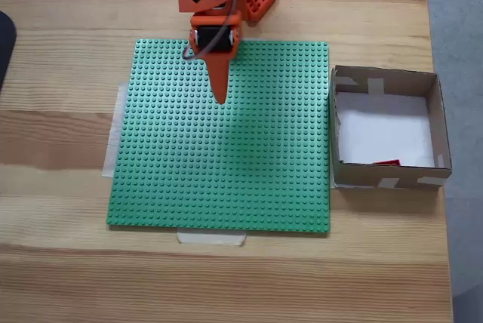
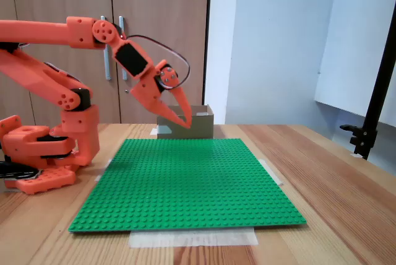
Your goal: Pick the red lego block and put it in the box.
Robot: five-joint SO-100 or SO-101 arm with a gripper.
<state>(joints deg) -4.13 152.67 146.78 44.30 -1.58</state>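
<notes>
One red block [image 1: 386, 163] already in box [image 1: 438, 123]; gripper [image 1: 220, 96] clenched, empty. Light, stiff, slick: you'd pinch long sides.

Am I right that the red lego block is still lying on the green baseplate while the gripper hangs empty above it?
Not quite. In a fixed view from above, the red lego block lies inside the box, against its near wall, not on the green baseplate. The rest holds: the gripper hangs empty above the baseplate.
</notes>
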